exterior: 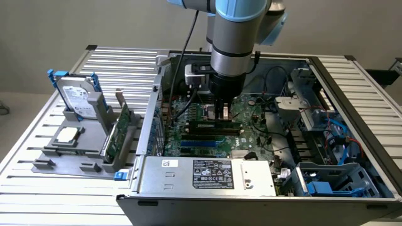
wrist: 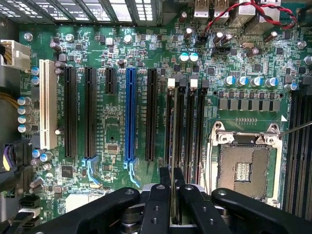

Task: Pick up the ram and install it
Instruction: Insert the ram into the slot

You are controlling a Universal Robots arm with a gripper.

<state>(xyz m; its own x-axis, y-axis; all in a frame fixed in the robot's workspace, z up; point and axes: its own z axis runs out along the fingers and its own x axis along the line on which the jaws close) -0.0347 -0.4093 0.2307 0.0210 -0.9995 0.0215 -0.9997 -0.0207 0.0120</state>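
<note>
Between the fingers (wrist: pixel 158 200) of the pincer (wrist: pixel 172 175), which we record as nearly shut on its upper edge, the ram (wrist: pixel 172 209) stands edge-on over the black memory slots (wrist: pixel 183 122) beneath, and we judge it should be squared to one slot and pressed evenly.

You're at what looks like a robotics lab bench: an open computer case (exterior: pixel 251 207) with a bare motherboard (wrist: pixel 117 122) lies on a slatted aluminium table (exterior: pixel 119 61), beside a grey parts fixture (exterior: pixel 63 160), before a plain wall (exterior: pixel 75 23).
</note>
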